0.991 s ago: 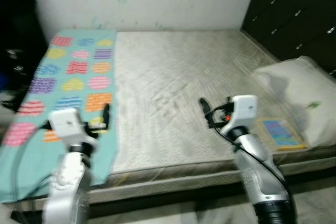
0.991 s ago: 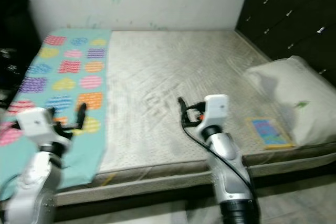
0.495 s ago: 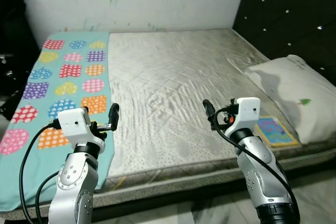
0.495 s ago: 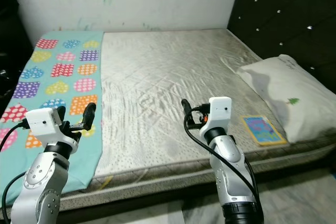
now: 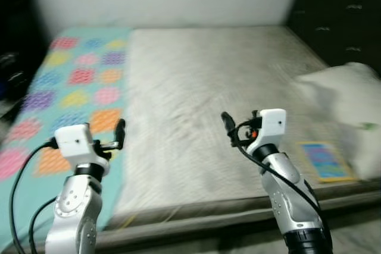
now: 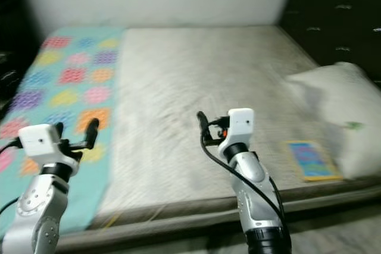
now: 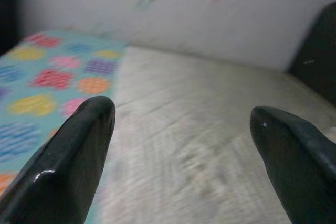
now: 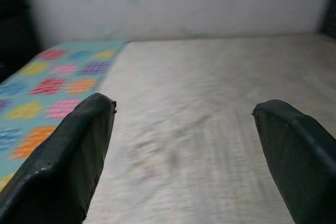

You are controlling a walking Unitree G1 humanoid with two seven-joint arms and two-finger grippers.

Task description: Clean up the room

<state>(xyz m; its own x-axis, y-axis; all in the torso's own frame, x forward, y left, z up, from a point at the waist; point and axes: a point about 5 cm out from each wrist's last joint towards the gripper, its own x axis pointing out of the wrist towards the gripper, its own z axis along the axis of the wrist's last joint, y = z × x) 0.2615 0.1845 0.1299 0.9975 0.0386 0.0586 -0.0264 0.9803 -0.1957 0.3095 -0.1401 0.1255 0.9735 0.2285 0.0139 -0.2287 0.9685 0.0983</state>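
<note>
Bare grey mattress (image 5: pixel 202 87) fills the room, patterned blanket (image 5: pixel 71 81) along its left edge, pillow (image 5: pixel 345 96) and colourful book (image 5: pixel 321 160) at the right corner. Left gripper (image 7: pixel 178 129) and right gripper (image 8: pixel 184 129) hover spread, empty; approaching, probably the book next.

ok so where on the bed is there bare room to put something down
The widest free patch is the bare grey mattress, bordered by the patterned blanket on the left and the pillow on the right. It is tighter at the right front corner, where a colourful book lies beside the pillow.
</note>
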